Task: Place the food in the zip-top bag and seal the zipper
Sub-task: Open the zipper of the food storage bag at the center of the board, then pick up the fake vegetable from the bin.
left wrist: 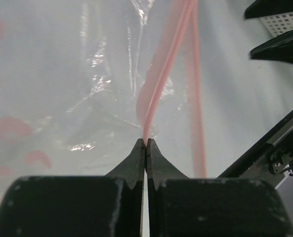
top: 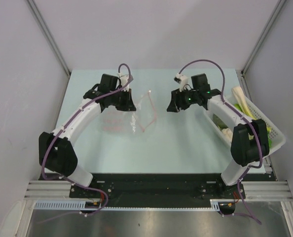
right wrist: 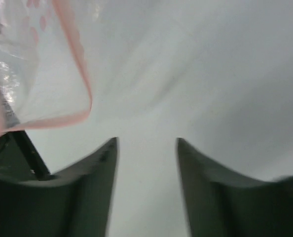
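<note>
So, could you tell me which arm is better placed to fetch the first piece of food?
Right. The right gripper is open and empty, on the side of the basket holding the food. The left gripper is shut on the zipper.

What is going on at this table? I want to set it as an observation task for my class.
Two robot arms are packing toy food into a zip-top bag. The left arm has its jaws shut on the pink zipper at the bag's mouth, pinching the edge. The right arm holds its jaws open and empty above the table, beside the bag. The food, a leek among it, lies in the white basket on the right. None shows inside the bag.
</note>
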Controlling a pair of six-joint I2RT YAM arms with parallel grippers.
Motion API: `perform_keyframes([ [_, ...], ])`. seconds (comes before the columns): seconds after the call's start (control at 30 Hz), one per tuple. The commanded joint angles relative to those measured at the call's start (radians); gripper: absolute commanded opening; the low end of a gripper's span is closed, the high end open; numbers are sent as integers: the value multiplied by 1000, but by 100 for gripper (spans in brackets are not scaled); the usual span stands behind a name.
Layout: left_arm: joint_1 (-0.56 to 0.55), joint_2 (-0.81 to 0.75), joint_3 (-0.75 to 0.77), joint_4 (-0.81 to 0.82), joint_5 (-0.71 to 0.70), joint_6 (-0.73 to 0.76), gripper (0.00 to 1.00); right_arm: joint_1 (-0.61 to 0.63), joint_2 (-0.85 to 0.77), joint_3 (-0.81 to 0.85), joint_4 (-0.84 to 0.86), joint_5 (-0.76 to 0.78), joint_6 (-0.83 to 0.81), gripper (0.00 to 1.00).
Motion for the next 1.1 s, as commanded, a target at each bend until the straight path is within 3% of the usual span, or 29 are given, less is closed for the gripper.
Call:
perform_keyframes([
  [0.0,-12,35,41,64,66,-68,0,-105,-126,8,-64,-52,-52,71],
  [0.2,-35,58,55,78,63,-68,0,-330,-237,38,-136,-28,-93,89],
  [0.27,-37,61,56,71,59,-67,0,-448,-251,54,-148,-23,-120,92],
  [0.47,-38,62,56,63,54,-53,0,-636,-252,116,-197,14,-239,98],
  [0.67,-38,56,50,63,46,-41,0,-723,-91,282,-337,129,-369,93],
  [0.9,-38,39,36,67,30,-21,0,-791,-4,255,-316,141,-464,84],
  [1.07,-38,42,30,66,28,-11,0,-788,59,235,-273,170,-478,83],
])
